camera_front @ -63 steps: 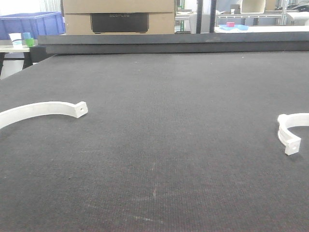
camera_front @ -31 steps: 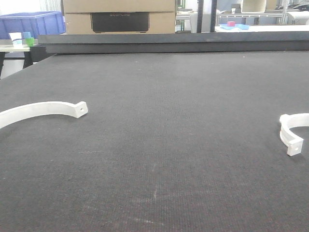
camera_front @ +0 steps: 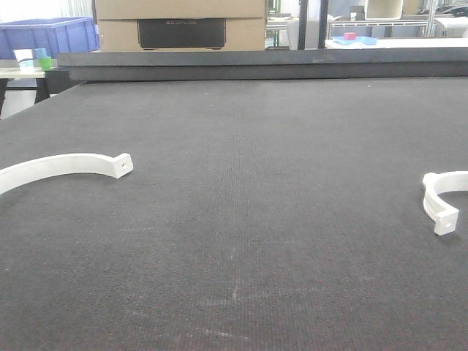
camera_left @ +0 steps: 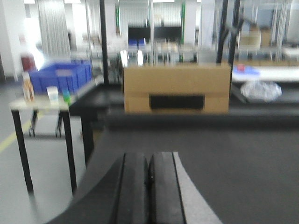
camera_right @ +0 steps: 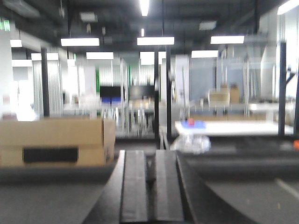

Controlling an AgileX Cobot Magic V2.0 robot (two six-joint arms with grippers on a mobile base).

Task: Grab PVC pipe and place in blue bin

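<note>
Since neither gripper holds anything, the task stands at its very start. The left gripper [camera_left: 149, 186] has its fingers pressed together on nothing. The right gripper [camera_right: 150, 186] looks likewise closed and empty, though blur softens the seam. Both point level across the dark table [camera_front: 241, 219]. The PVC pipe [camera_front: 441, 201] can't be seen on that table, shows in neither wrist view, and so is apart from both. The blue bin [camera_left: 60, 77] sits far ahead and left of the left gripper, past the table's corner. Reaching, grasping, carrying and dropping are all left to do. The white arc strips are not the target.
</note>
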